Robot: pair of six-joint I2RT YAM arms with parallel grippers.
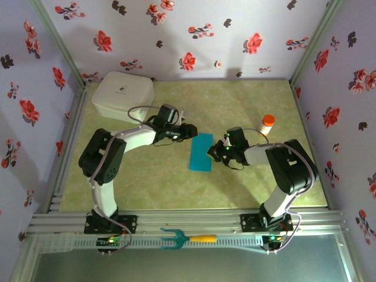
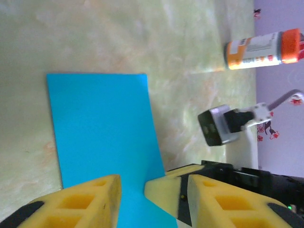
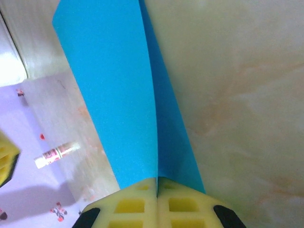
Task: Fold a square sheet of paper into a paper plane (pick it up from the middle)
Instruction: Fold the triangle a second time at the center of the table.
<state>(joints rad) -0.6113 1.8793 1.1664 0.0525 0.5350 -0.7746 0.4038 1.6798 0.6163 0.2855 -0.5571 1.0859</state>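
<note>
Lilac floral walls (image 1: 205, 35); pale green marbled tabletop (image 1: 153, 182); aluminium rail frame (image 1: 194, 220).

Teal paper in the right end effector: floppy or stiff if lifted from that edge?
Probably floppy: the sheet of paper is thin, doubled over along a crease, pinched by the right end effector. Likely light, so a push would slide it over the smooth table. The crease may stiffen it lengthwise.

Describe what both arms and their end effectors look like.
The left arm and right arm have white links, bulky black joints and thin dark cables looping alongside. A green light glows at each base. The left end effector and right end effector have yellow fingers with hollow rectangular cells.
</note>
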